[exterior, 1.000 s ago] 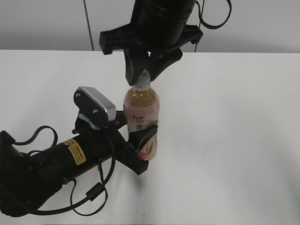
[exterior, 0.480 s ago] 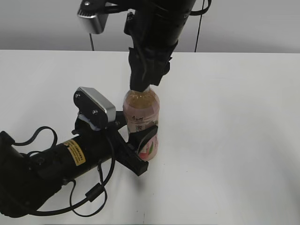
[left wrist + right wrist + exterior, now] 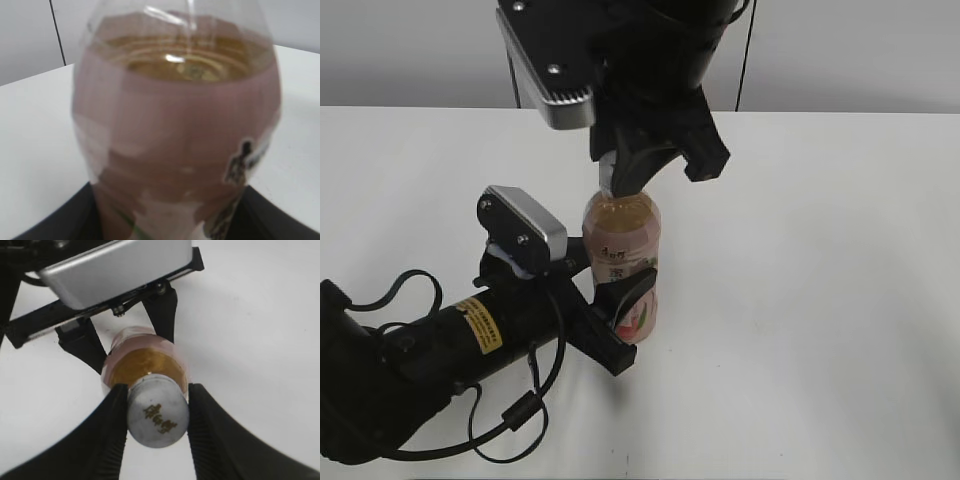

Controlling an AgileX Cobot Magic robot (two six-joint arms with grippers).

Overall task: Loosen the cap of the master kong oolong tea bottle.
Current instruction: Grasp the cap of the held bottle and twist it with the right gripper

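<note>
The master kong oolong tea bottle (image 3: pixel 623 260) stands upright on the white table, amber tea inside and a pink label. My left gripper (image 3: pixel 617 318) is shut on its lower body from the left; the bottle (image 3: pixel 175 125) fills the left wrist view. My right gripper (image 3: pixel 620 178) comes down from above and is shut on the cap (image 3: pixel 158 411), a round white cap with a small dark logo on top, gripped between both black fingers (image 3: pixel 107 435). In the exterior view the cap is partly hidden by the fingers.
The white table (image 3: pixel 820 300) spreads all round the bottle, with a grey wall behind. My left arm (image 3: pixel 440 350) lies along the front left with loose black cables. The right arm's wrist camera (image 3: pixel 545 60) hangs above the bottle.
My right wrist has rotated about the bottle's axis while staying on the cap; its camera has swung round to face the front left. The bottle and left arm have not moved.
</note>
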